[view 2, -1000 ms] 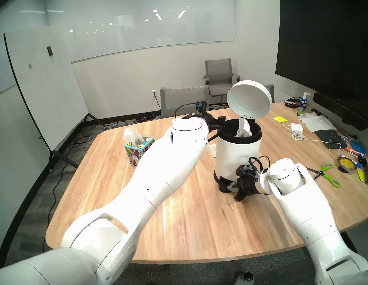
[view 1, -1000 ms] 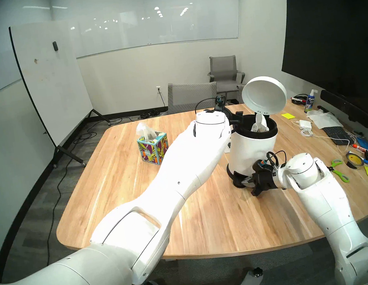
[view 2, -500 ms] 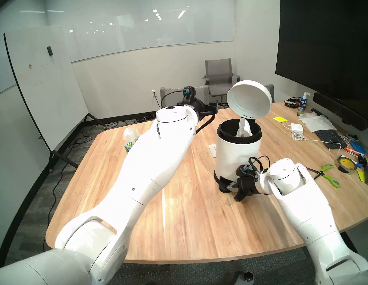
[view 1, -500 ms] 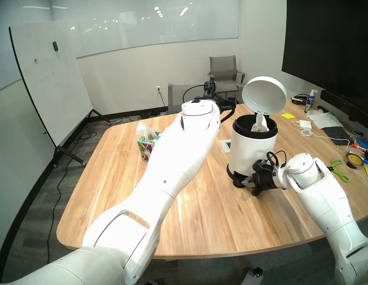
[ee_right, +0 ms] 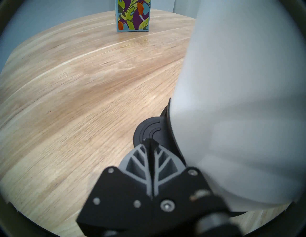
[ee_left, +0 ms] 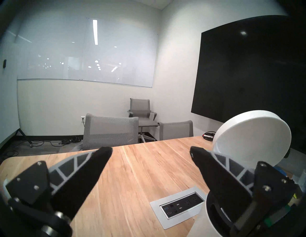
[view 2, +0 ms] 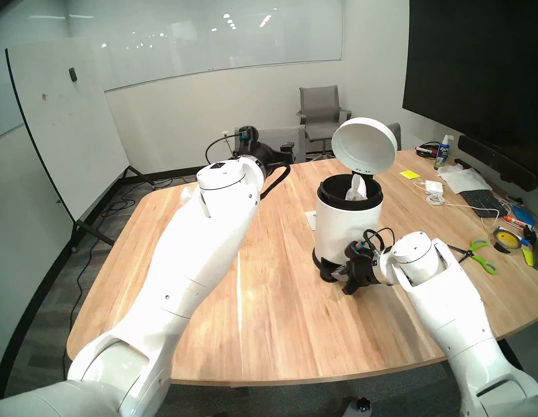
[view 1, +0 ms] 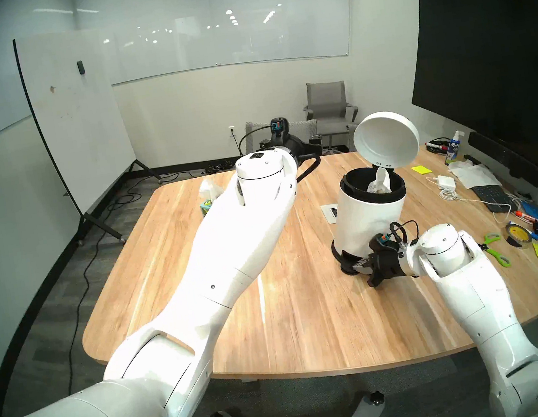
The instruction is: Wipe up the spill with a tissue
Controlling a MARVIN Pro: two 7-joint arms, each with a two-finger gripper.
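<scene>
One white pedal bin (view 1: 370, 219) stands on the bench (view 1: 310, 317), lid (view 1: 386, 142) raised; one crumpled tissue (view 1: 379, 181) sits inside it; one toucan-print box (ee_right: 133, 15) stands well apart. Two hands: the left hand (ee_left: 150, 151) is spread wide and empty above the bench; the right hand (ee_right: 149, 140) is pressed closed, tips on the bin's black pedal (ee_right: 147, 130).

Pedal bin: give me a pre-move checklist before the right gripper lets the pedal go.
1. Lid up: ok.
2. Tissue inside the bin: not ok, one end sticks up above the rim.
3. Left gripper open, empty, clear of the bin: ok.
4. Right gripper shut, tips on the pedal: ok.
5. Spill gone from the table: cannot tell, the left arm hides part.
</scene>
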